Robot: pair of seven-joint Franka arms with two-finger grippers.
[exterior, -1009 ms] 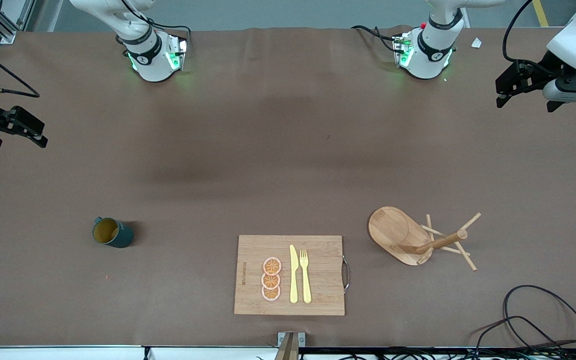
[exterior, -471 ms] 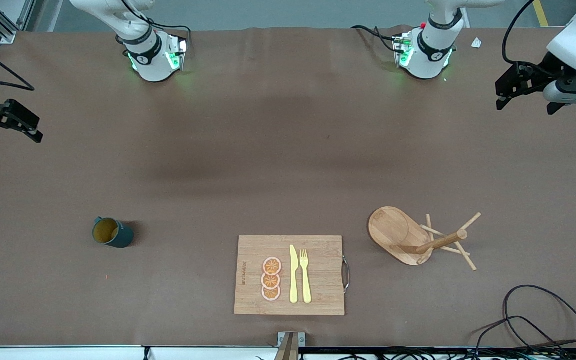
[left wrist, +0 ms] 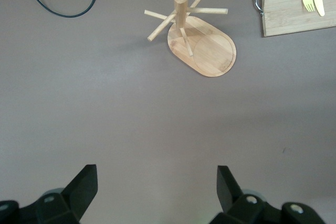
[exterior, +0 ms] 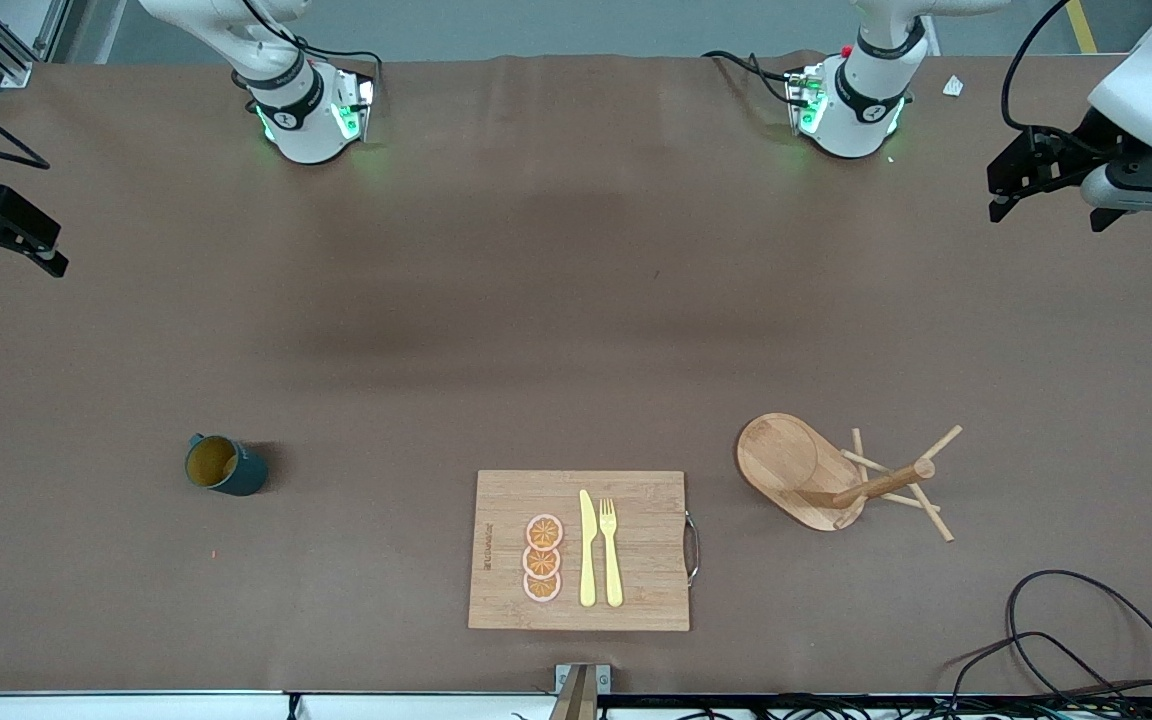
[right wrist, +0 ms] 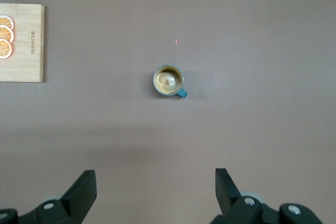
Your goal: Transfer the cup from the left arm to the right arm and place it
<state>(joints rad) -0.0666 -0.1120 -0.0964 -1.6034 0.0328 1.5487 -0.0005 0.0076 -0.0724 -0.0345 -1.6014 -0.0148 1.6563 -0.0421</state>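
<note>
The cup (exterior: 224, 466), a dark teal mug with a golden-yellow inside, stands upright on the brown table toward the right arm's end. In the right wrist view the cup (right wrist: 168, 81) is well ahead of the fingertips, handle out to one side. My right gripper (exterior: 8, 270) hangs open and empty over the table's edge at that end, apart from the cup; its fingers (right wrist: 84, 187) are spread wide. My left gripper (exterior: 996, 195) hangs open and empty over the left arm's end, fingers (left wrist: 84, 184) wide apart.
A wooden peg stand (exterior: 816, 475) (left wrist: 202, 45) sits toward the left arm's end. A bamboo cutting board (exterior: 636, 500) with yellow knife, fork and three orange slices lies between the stand and the cup, near the front camera. Black cables (exterior: 1066, 640) loop at the near corner.
The right gripper has drifted outward toward the table's end and toward the bases' side. The left gripper has shifted only slightly. The cup has not moved.
</note>
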